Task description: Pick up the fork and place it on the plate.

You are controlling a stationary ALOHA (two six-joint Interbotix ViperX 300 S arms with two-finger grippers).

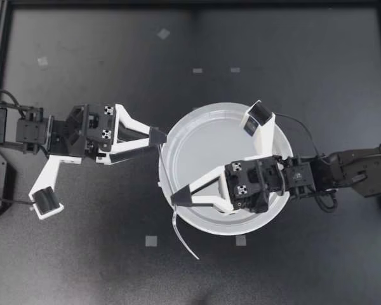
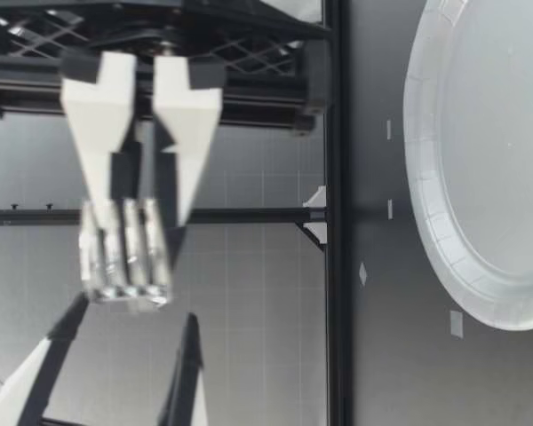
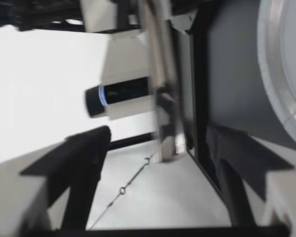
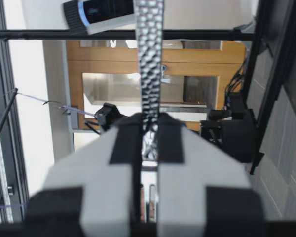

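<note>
My right gripper [image 1: 180, 199] reaches in over the white paper plate [image 1: 206, 136] and is shut on the metal fork [image 1: 176, 230]. The fork sticks out past the plate's near-left rim. In the right wrist view the hammered fork handle [image 4: 150, 74] is pinched between the pads of the gripper [image 4: 149, 136]. In the low view the fork's tines [image 2: 124, 262] hang high above the table, clamped by my right gripper [image 2: 140, 209]. My left gripper [image 1: 157, 141] stands open just off the plate's left rim, holding nothing. Through its wrist camera the blurred fork [image 3: 164, 98] shows ahead of the spread fingers [image 3: 84, 158].
The dark table [image 1: 82, 76] carries small tape marks [image 1: 151, 240]. A black frame rail [image 1: 190, 4] runs along its far edge and sides. The plate [image 2: 480, 177] lies flat on the table, and its rim [image 3: 281, 84] shows beside my left gripper.
</note>
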